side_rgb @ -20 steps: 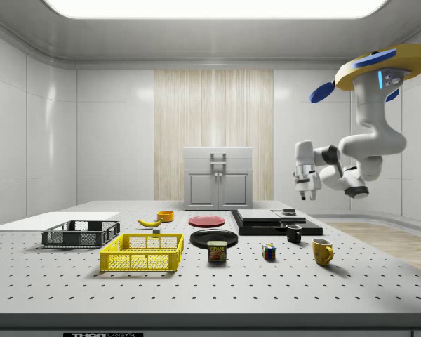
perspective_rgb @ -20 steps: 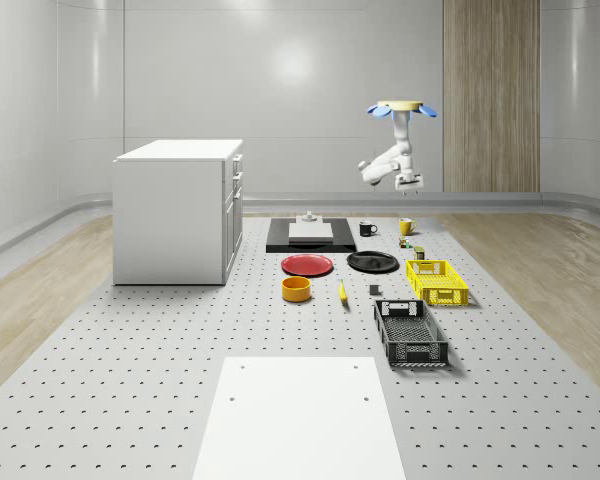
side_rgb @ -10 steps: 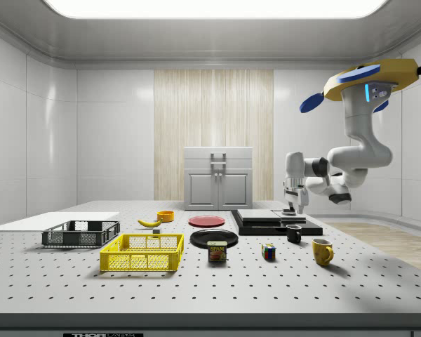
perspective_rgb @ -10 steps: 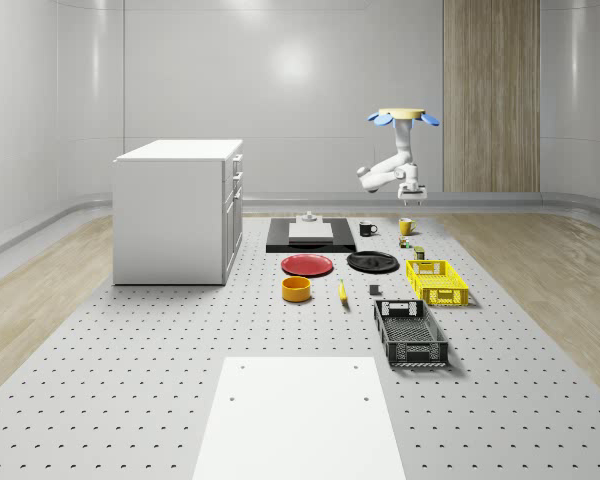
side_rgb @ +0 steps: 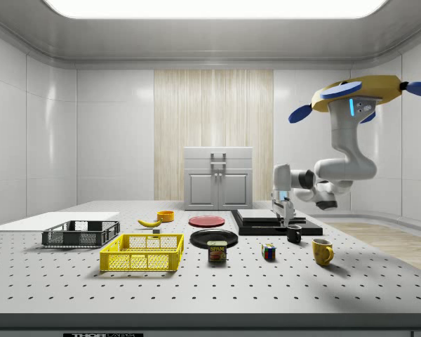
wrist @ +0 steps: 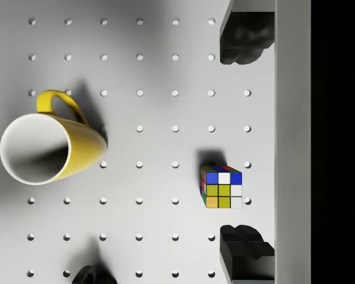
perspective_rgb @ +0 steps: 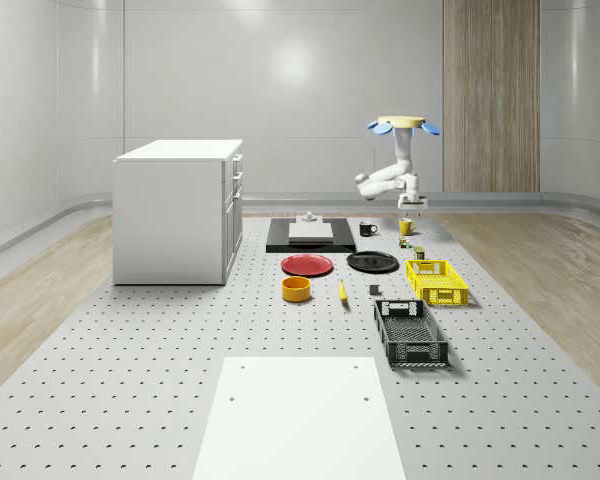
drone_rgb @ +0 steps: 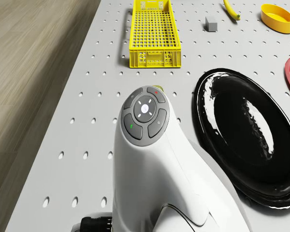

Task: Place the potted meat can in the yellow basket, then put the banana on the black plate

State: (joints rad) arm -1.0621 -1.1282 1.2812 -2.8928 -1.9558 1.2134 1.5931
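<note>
With our gripper [wrist: 247, 142] spread open above the puzzle cube [wrist: 221, 186], we should shift squarely over the potted meat can [side_rgb: 217, 251] before descending.

Perforated table [perspective_rgb: 130, 380]: yellow basket [perspective_rgb: 437, 281], black plate [perspective_rgb: 372, 262], banana [perspective_rgb: 342, 291].

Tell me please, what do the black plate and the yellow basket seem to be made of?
The black plate looks like glazed ceramic or glossy plastic: it carries bright, sharp reflections. The yellow basket looks like matte moulded plastic, with uniform colour and walls and floor of open grid.
</note>
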